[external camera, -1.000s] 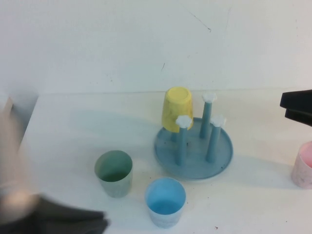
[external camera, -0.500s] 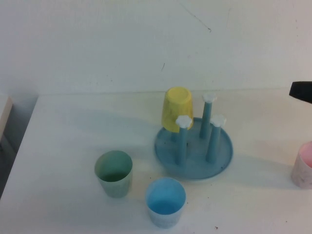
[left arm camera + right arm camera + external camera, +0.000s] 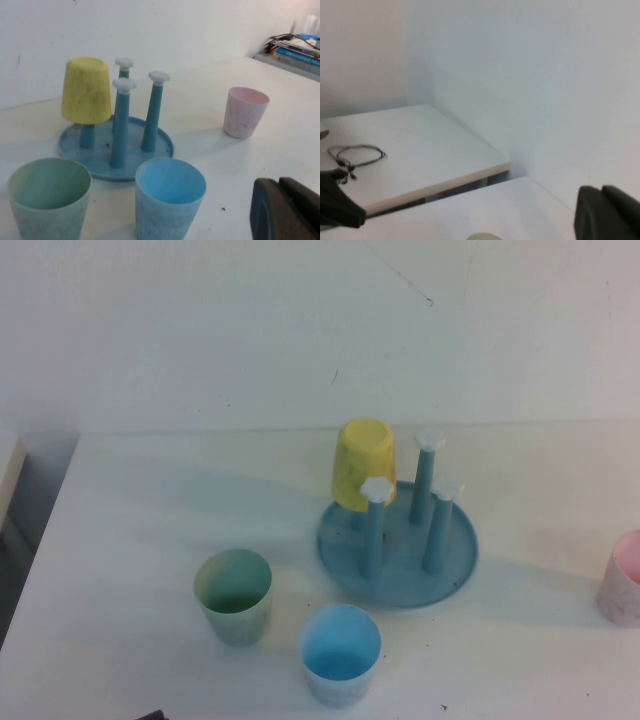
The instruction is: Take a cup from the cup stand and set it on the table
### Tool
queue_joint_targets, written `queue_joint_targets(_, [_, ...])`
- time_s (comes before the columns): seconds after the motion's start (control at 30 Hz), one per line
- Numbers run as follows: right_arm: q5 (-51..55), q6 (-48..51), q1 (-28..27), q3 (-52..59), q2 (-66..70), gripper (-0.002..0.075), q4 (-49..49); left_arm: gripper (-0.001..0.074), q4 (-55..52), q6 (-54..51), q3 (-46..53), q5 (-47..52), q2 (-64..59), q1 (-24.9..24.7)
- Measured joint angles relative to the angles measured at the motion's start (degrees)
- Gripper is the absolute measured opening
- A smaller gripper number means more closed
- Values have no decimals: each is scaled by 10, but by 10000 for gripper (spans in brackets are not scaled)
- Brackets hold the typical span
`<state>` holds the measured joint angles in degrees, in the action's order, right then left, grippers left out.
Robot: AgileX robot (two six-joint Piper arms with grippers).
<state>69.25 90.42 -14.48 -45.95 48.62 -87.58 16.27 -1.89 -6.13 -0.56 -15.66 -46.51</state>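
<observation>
Going left to right in the high view: the pale green cup (image 3: 233, 595) stands upright at lower left of center on the table (image 3: 140, 510), mouth up. Just right of it, near the bottom edge, the light blue cup (image 3: 340, 653) stands upright too, close to the cup stand (image 3: 397, 558) but not touching it. So the blue one looks already off the stand and down on the table.

The stand sits right of center with 3 bare pegs showing, and a yellow cup (image 3: 364, 463) hangs upside down on the back-left one. At the far right edge there's a pink cup (image 3: 624, 578), half cut off.

Grippers: just a dark tip of the left arm shows in the high view, at the bottom edge left of center. The left gripper (image 3: 286, 210) shows as a dark bit in the lower right corner of its wrist view, well above the table and away from the blue cup; can't tell how its fingers stand. The right gripper (image 3: 607, 212) is the same deal, a dark corner, with its camera looking at a wall and a side table, so can't tell either.

What could go wrong: if the left gripper comes close to the blue cup, a sloppy sweep could tip it or shove it into the stand.
</observation>
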Motion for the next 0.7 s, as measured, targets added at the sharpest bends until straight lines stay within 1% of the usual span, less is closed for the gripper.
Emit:
queue_joint_targets(0.1, [7,-6,0,0,-50,-1,33,-1,1,3,23,-4,0,0])
queue_joint_targets(0.4, [14,-25,1,0,-164,-1,58,-2,1,4,71,55,0,0])
queue_joint_targets(0.7, [-3,-52,64,0,-173,-1,158,-2,8,5,77,139,0,0])
